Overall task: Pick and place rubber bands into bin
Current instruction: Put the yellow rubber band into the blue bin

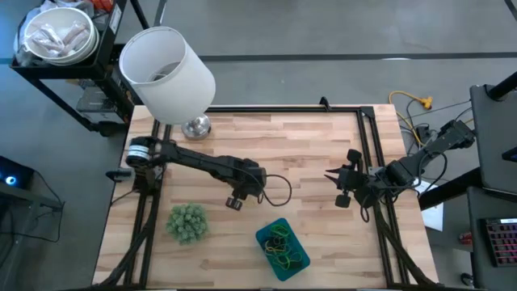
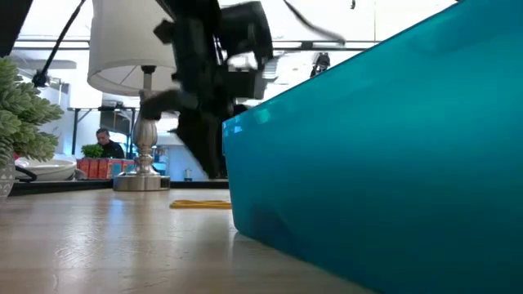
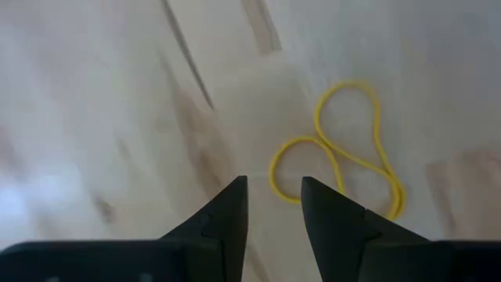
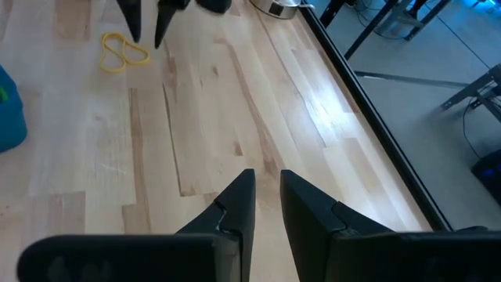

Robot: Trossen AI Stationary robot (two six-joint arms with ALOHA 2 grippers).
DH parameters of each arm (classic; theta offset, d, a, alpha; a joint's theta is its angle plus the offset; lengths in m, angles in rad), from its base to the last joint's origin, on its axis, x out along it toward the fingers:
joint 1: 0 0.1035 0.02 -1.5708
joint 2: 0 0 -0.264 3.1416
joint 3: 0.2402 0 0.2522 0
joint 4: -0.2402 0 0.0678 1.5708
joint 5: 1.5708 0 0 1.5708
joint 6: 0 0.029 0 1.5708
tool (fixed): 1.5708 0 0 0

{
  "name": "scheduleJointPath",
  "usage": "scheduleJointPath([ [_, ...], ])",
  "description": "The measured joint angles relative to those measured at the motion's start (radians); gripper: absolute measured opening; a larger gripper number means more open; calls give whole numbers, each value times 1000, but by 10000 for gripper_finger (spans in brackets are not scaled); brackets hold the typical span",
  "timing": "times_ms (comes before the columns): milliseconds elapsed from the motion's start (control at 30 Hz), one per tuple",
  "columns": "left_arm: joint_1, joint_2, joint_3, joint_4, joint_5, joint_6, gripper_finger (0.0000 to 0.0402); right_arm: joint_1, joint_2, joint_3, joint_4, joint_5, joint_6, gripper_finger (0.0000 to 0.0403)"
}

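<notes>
Inside bin (image 1: 264, 237): rubber bands (image 1: 283, 245).

The table (image 1: 307, 145) has a light wooden top made of planks, with a dark frame along its edges. In the high view, a lamp (image 1: 168, 74) with a white shade stands on its metal base at about 11 o'clock. A potted green succulent (image 1: 187, 222) rests at about 8 o'clock. The teal bin (image 1: 283, 248) sits at about 6 o'clock. One yellow rubber band (image 4: 124, 52), twisted like a figure eight, lies flat on the wood near the middle.
</notes>
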Motion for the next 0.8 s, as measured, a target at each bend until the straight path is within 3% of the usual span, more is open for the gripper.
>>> scheduleJointPath([
  [233,2,62,0,1,-1,-6,104,0,0,0,0,0,0,57],
  [800,3,59,-37,44,-3,-114,104,0,0,0,3,0,0,57],
])
